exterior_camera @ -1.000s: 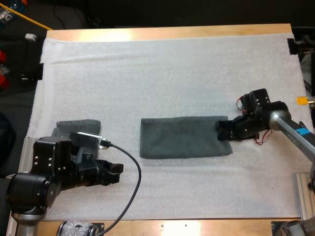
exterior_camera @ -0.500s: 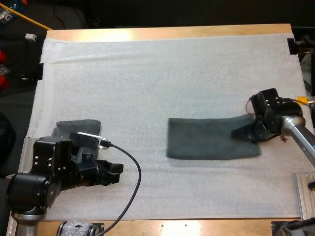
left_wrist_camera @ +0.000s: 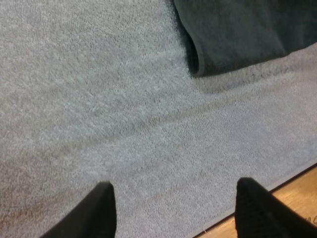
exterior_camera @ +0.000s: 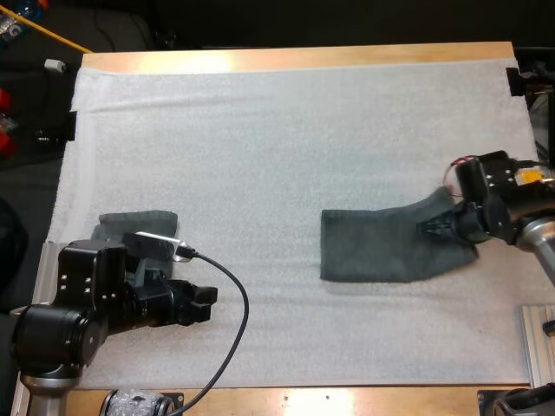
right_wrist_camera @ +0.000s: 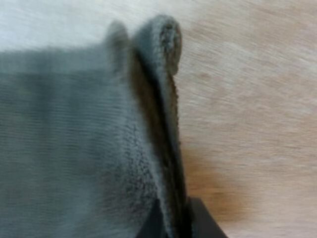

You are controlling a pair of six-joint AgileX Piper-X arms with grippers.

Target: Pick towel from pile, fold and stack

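Note:
A folded dark grey-green towel [exterior_camera: 381,246] lies on the white mat at centre right, its right end lifted and bunched. My right gripper [exterior_camera: 438,229] is shut on that end; in the right wrist view the towel's edge [right_wrist_camera: 163,99] is pinched upright between the fingers [right_wrist_camera: 198,218]. A second towel [exterior_camera: 130,225] lies folded at the left, partly hidden behind my left arm; the first towel's near-left corner lies ahead of my left gripper [left_wrist_camera: 173,208]. In the high view my left gripper [exterior_camera: 206,306] hovers open over bare mat near the front left.
The mat's front edge and the wooden table strip [left_wrist_camera: 277,208] lie just beside my left fingertips. The white mat [exterior_camera: 286,147] stretches wide behind and between the two towels.
My right gripper has pulled the folded towel to the right across the mat, and the gripped end has risen. The left arm has stayed still.

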